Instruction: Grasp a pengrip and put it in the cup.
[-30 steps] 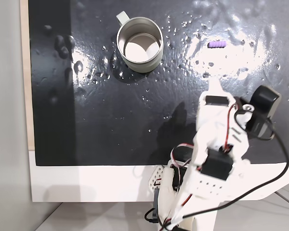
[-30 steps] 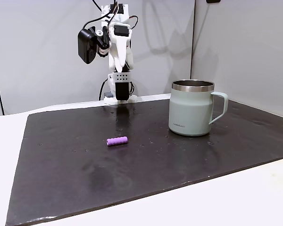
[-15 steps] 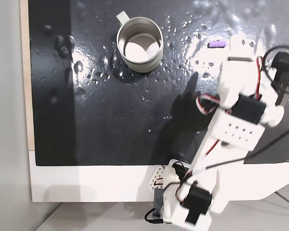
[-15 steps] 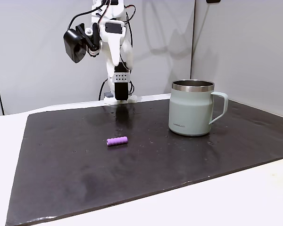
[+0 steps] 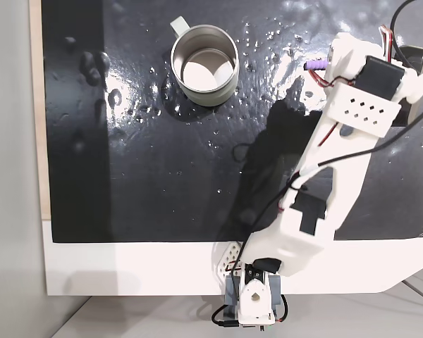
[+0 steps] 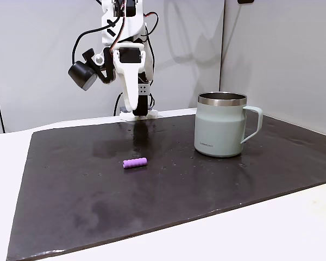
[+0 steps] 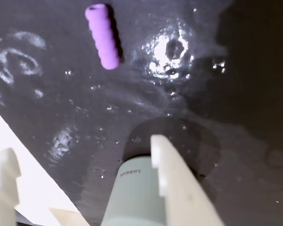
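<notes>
One pengrip (image 7: 103,36) lies free on the wet black mat (image 6: 206,185), well apart from the cup (image 6: 221,126) — likely light, soft, ribbed rubber, so pinch mid-length across the tube — hand (image 7: 82,153) spread wide, empty, above it.

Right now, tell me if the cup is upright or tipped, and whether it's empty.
Upright and empty. The cup stands on its base, rim level, on the mat; from above its pale bottom is bare.
</notes>
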Robot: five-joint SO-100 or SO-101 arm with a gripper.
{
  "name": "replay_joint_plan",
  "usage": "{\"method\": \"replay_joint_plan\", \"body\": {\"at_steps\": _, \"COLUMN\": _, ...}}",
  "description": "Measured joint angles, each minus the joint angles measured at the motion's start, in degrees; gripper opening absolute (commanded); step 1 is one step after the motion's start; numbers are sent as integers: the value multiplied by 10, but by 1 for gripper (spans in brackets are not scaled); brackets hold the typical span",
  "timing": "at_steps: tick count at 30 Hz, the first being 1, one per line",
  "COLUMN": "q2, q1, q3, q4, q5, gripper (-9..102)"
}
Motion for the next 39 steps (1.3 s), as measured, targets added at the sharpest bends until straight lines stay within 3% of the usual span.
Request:
{"method": "replay_joint_plan", "body": {"at_steps": 12, "q2": -167, "q1": -11, "q3": -121, "q4": 9, "q5": 8, "gripper": 28}}
{"method": "replay_joint_plan", "body": {"at_steps": 28, "q2": -271, "q1": -6, "q3": -159, "q4": 8, "q5": 2, "gripper": 27}}
{"method": "replay_joint_plan", "body": {"at_steps": 39, "q2": -308, "q1": 4, "q3": -196, "q4": -18, "q5": -4, "gripper": 1}}
